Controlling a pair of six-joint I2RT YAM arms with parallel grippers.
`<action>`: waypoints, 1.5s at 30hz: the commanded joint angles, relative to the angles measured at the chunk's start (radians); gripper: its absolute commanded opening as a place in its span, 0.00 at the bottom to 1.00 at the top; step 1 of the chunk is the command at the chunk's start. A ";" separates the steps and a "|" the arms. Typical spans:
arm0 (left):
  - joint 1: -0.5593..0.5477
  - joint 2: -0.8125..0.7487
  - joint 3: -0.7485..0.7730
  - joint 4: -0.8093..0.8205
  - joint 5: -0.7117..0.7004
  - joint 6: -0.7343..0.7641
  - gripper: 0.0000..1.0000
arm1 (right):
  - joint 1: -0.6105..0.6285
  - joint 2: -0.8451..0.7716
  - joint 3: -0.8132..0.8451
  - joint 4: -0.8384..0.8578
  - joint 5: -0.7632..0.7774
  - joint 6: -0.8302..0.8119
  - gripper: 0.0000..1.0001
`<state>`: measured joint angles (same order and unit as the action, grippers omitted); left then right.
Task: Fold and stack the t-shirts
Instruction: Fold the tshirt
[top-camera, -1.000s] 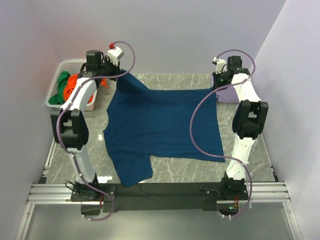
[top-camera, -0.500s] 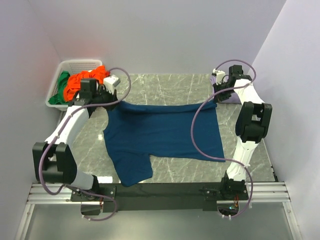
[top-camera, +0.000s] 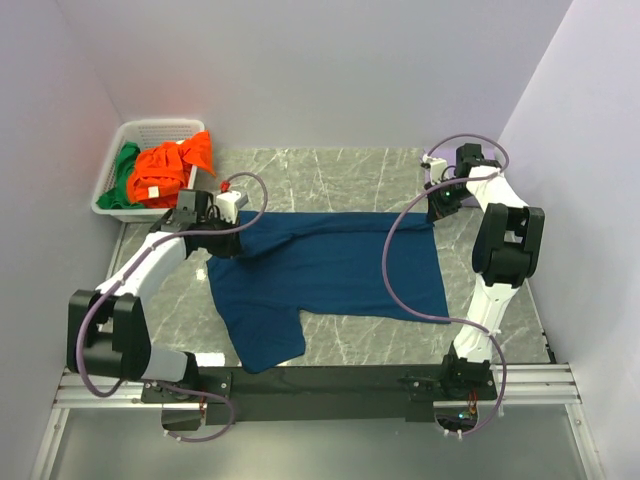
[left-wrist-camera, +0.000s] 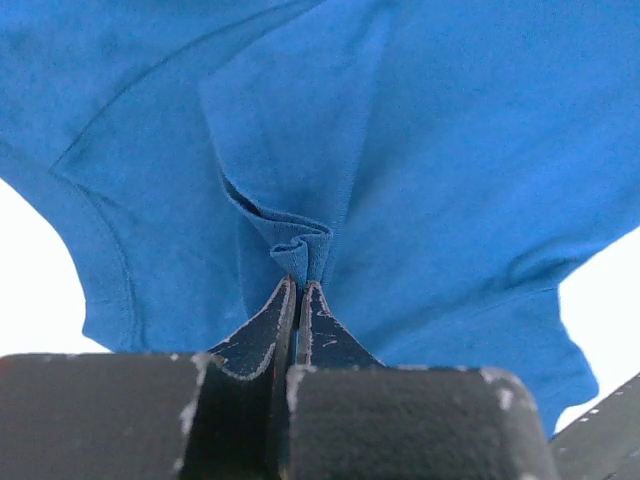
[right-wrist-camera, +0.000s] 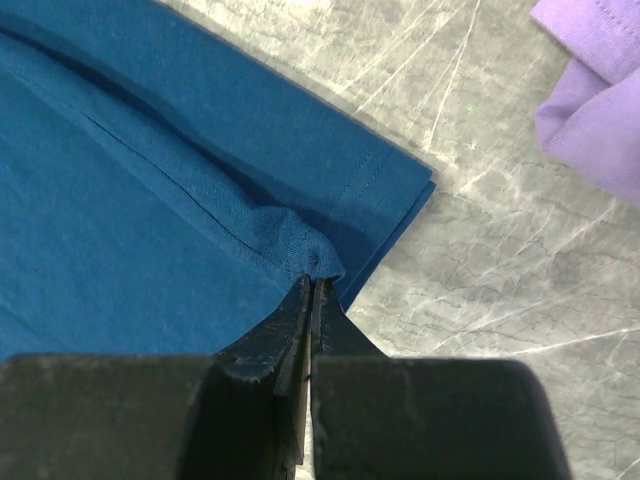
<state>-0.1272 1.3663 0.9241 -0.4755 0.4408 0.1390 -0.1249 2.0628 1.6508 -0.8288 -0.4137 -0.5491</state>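
- Navy tee (top-camera: 330, 280) is lying spread on the table (top-camera: 370, 345), right of the basket (top-camera: 150, 127), with its far edge doubling over.
- Left hand (left-wrist-camera: 300, 285) is clenching a bunched fold at the tee's end nearest the basket.
- Right hand (right-wrist-camera: 312, 285) is pinching the hem corner at the end farthest from the basket.
- Orange tee (top-camera: 170, 170) and green tee (top-camera: 122, 175) are sitting heaped inside the basket.
- Purple cloth (right-wrist-camera: 590, 110) is lying just beyond the right hand.

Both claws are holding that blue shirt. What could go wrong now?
The left gripper and right gripper each pinch only a small bunch of the shirt, so it might slip free. Its left side looks rumpled, so the fold may end crooked. The purple cloth nearby could get snagged.
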 joint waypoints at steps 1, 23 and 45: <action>-0.002 0.028 0.015 -0.008 -0.051 0.034 0.00 | -0.007 -0.030 -0.008 -0.021 -0.020 -0.029 0.00; 0.020 0.116 0.136 -0.176 -0.051 0.296 0.01 | -0.025 -0.032 -0.095 -0.062 0.009 -0.130 0.11; -0.014 0.367 0.410 -0.226 0.114 0.386 0.55 | 0.027 -0.007 0.041 -0.156 0.019 -0.089 0.44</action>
<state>-0.1276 1.6703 1.2873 -0.7528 0.5236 0.6224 -0.1184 2.0350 1.6718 -0.9741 -0.3870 -0.6743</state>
